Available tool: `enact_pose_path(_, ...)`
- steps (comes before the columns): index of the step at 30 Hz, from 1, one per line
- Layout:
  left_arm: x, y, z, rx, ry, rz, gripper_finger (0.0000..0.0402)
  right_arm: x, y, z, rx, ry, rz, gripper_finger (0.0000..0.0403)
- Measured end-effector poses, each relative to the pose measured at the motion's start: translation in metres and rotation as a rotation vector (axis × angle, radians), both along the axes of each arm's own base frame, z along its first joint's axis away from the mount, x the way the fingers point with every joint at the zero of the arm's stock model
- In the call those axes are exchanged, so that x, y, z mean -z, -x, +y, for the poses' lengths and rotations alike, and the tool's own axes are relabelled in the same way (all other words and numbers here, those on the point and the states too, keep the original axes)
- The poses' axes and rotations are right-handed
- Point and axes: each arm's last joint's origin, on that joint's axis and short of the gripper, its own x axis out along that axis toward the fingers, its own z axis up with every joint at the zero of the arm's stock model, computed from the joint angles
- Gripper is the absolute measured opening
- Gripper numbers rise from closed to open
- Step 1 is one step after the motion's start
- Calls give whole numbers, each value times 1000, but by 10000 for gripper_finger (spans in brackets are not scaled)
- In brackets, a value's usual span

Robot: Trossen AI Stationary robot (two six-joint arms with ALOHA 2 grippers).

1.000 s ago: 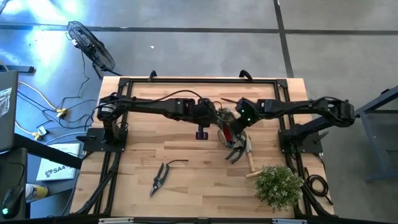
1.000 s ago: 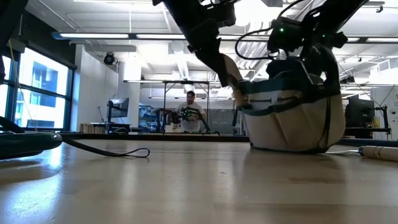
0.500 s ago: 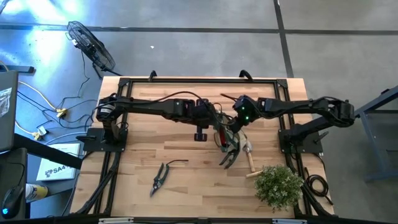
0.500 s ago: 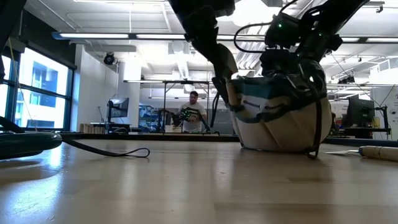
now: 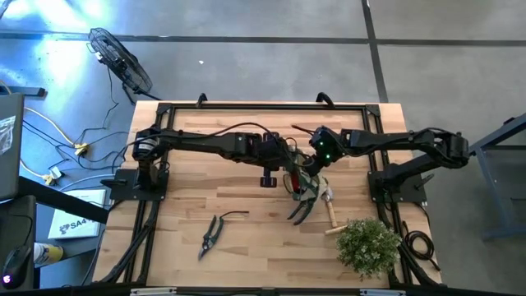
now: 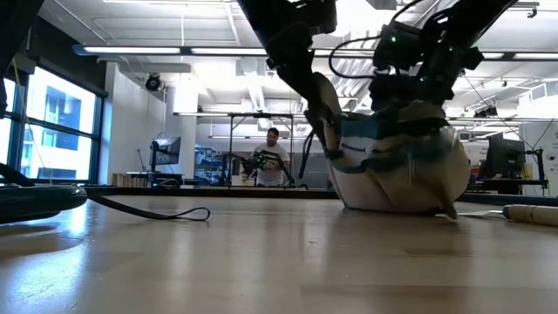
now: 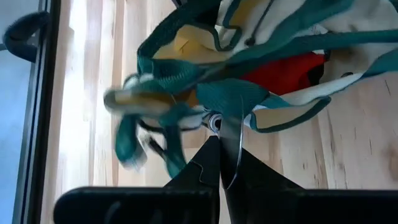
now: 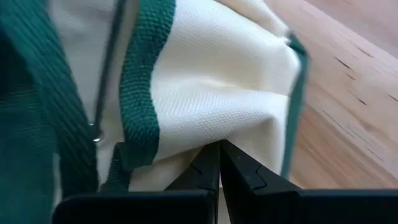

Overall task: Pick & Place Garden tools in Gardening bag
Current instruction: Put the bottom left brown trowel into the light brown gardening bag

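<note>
High view shows you both arms meeting over the gardening bag [image 5: 306, 185] near the middle of the bench [image 5: 246, 238]. Your left end effector [image 7: 219, 163] has its fingers together, pinched on the bag's green trim; your right end effector [image 8: 219, 163] is likewise closed on the bag's pale fabric. A red glove [image 7: 286, 71] sits inside the bag. A trowel [image 5: 330, 212] lies just beside the bag, near the bushy plant [image 5: 368, 245]. One pair of pruning shears [image 5: 211, 233] lies well apart, toward the front left.
</note>
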Motion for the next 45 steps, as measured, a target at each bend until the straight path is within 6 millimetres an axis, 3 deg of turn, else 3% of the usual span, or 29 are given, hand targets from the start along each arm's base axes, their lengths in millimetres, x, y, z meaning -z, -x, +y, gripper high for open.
enact_pose_path(5,-1,-1,0,5,-5,-7,0,6,16,-6,101,62,180,3)
enact_pose_path(14,-1,-1,1,26,-8,-10,0,-5,29,-7,150,86,198,3)
enact_pose_path(21,-2,-3,16,18,32,-43,0,-25,55,2,214,100,221,3)
enact_pose_path(31,-4,-4,22,25,57,-71,0,-60,82,27,185,38,-7,3)
enact_pose_path(39,-4,-5,22,27,64,-83,0,-56,73,42,123,-31,7,3)
enact_pose_path(45,-4,-5,22,26,75,-86,0,-40,57,46,104,-33,116,3)
